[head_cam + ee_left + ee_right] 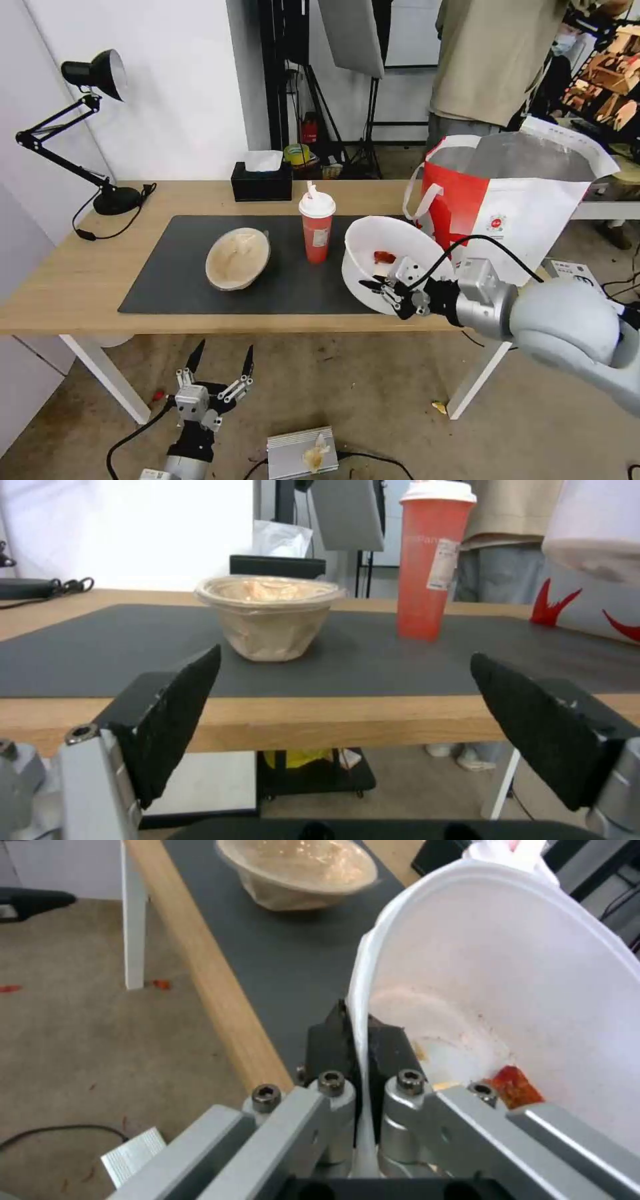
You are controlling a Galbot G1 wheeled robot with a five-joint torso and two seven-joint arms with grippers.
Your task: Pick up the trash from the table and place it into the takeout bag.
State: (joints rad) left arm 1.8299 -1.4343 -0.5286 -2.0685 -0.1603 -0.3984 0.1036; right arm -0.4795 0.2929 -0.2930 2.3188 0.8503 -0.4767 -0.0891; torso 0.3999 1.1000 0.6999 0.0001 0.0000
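**White bowl pinched by its rim, tilted near the bag**

The long light-wood bench (80,267) carries a dark grey rectangular mat (173,280). At its right end stands the large white-and-red fabric takeout bag (527,200), mouth open, foil lining showing. The wide white round bowl (383,257) hangs tilted above the mat's right part, red scraps (515,1090) low inside. The right gripper (385,292) is pinching the thin near wall of that bowl, one finger inside and one outside. The red cup with a white lid (317,230) stands mid-mat; the tan oval bowl (237,258) lies toward the mat's left.

The left gripper (220,370) hangs below the front edge, spread, holding nothing.

Risks: the flexible rim could buckle or slip from so narrow a pinch, and the tilt could spill scraps onto the mat.
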